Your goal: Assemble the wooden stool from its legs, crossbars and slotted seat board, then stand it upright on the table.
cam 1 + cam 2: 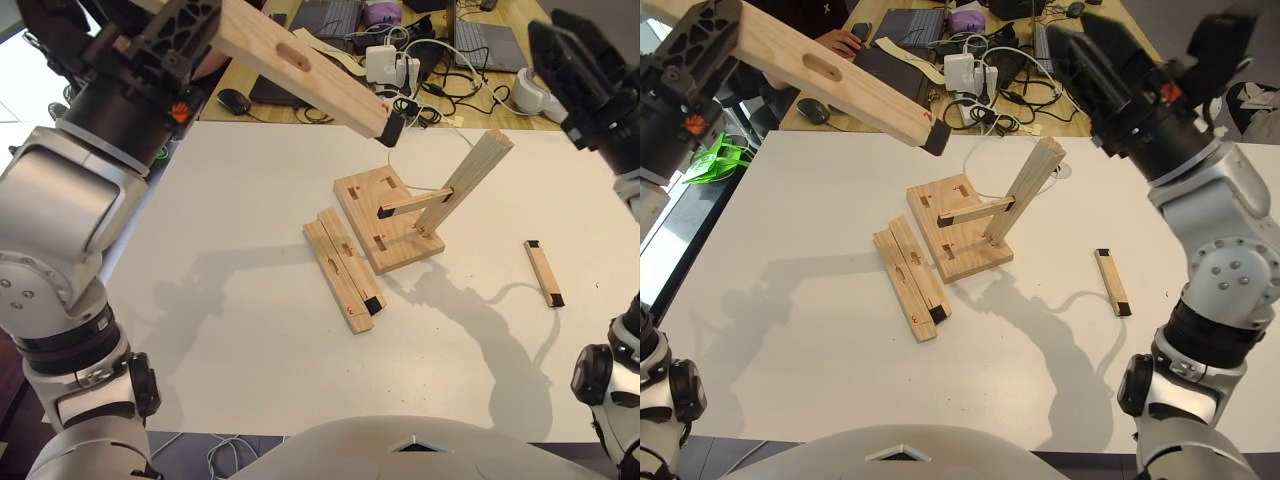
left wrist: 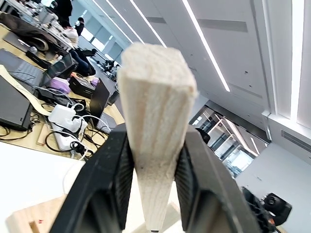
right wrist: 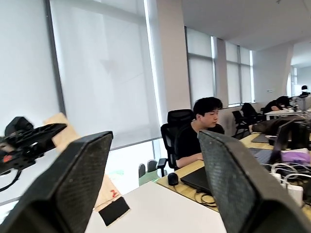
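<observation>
The white bench carries the work, with the slotted seat board lying flat just right of centre in the head views. The biggest loose piece is the leg high in the upper left of the frame. The left gripper is clamped on its thick end, and its black-tipped end hangs in the air above the board's far corner. A second leg stands in a slot on the board's right side. It leans away to the upper right, and a crossbar juts from it over the board. Two more legs lie flat, side by side, against the board's left edge. A short crossbar lies alone, well apart at right. The right gripper hangs at the upper right, spread wide and holding nothing.

I'd say the job is about a quarter done, and seating the raised leg comes next. To do it well:
- Swing the leg close to vertical first.
- Turn its oval mortise toward the crossbar's free end.
- Lower it square into an open slot.

The leaning leg looks loosely seated, so the idle gripper might steady it.
</observation>
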Controlling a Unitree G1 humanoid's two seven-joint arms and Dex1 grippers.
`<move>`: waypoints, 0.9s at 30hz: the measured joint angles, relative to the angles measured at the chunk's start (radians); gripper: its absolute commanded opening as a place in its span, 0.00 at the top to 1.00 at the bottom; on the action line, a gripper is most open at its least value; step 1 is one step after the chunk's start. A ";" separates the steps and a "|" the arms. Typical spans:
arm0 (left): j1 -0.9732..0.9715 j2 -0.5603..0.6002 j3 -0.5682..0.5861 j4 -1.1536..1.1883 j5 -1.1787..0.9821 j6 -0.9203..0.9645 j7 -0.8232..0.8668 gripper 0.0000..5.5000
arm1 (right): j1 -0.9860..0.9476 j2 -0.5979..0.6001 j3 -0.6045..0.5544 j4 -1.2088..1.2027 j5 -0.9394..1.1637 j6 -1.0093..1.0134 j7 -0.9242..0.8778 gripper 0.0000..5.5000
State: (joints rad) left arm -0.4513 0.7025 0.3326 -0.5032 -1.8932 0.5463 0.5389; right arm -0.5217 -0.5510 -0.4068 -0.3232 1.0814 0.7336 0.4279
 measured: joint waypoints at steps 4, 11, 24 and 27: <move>0.066 0.047 0.032 0.044 0.102 0.010 0.038 0.81 | -0.022 -0.143 0.005 0.257 -0.292 -0.109 -0.037 0.41; 0.222 0.042 -0.021 -0.053 0.277 0.059 0.117 0.81 | 0.212 -0.237 0.273 0.321 -0.618 -0.070 0.009 0.41; 0.183 -0.039 -0.148 -0.103 0.272 0.060 0.192 0.81 | 0.368 0.094 0.466 0.018 -0.596 0.158 -0.094 0.41; 0.174 -0.039 -0.150 -0.101 0.272 0.060 0.192 0.81 | 0.370 0.131 0.472 0.003 -0.596 0.159 -0.096 0.41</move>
State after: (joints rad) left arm -0.2776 0.6635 0.1830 -0.6046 -1.6211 0.6066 0.7307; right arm -0.1516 -0.4200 0.0652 -0.3201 0.4855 0.8926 0.3316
